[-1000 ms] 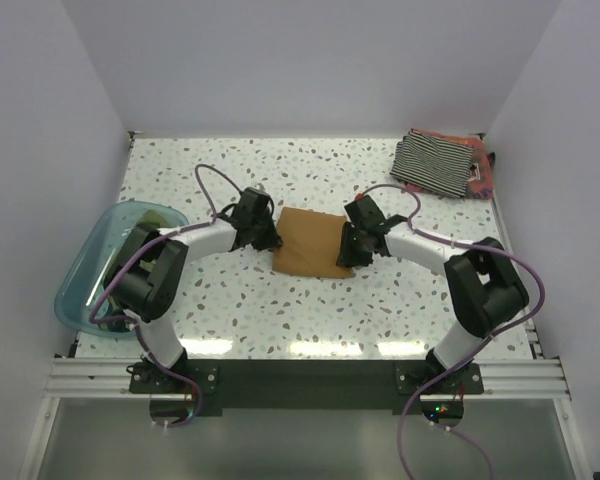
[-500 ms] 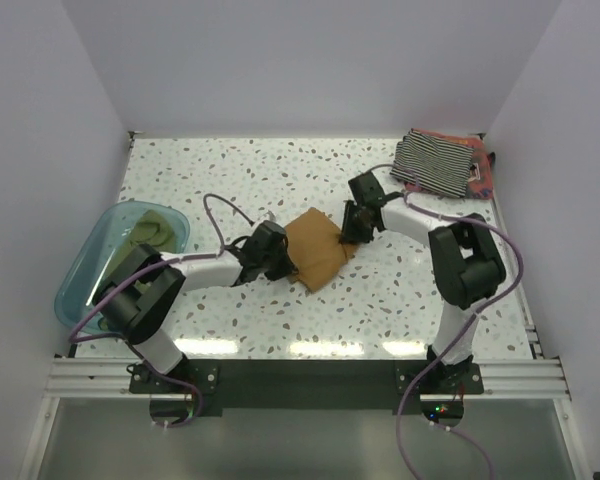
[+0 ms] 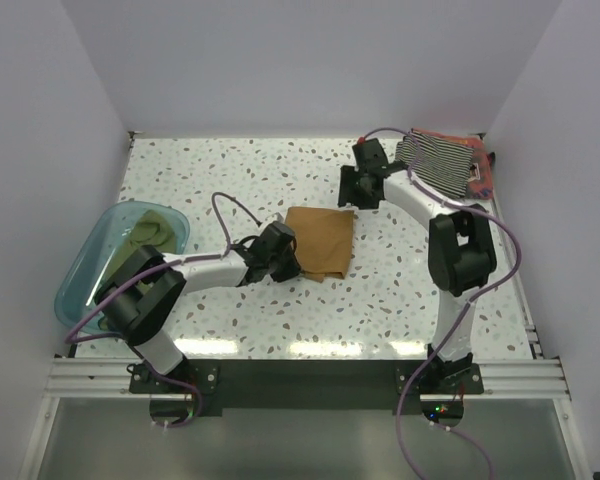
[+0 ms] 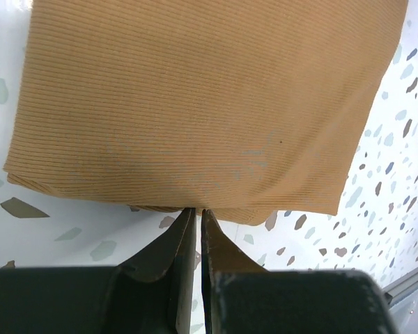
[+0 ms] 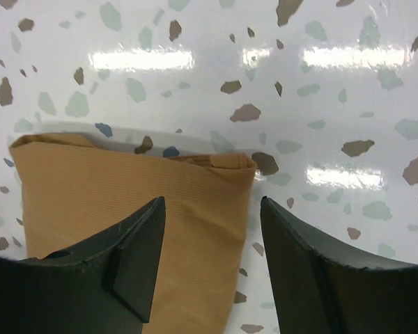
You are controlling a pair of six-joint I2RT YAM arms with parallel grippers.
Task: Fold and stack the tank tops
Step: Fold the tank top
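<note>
- The tan tank top lies folded into a flat, nearly square pad at mid-table; its slightly longer side runs from the near edge toward the far wall
- The left gripper sits at the pad's near-left edge, its fingers pressed together with their tips against the hem; whether any cloth is nipped between them I cannot tell
- The right gripper has its claw spread wide above the pad's far-right corner, holding nothing
- The striped tank top lies on a reddish tank top in the far-right corner
- The olive tank top lies in the teal tub at the left
</note>
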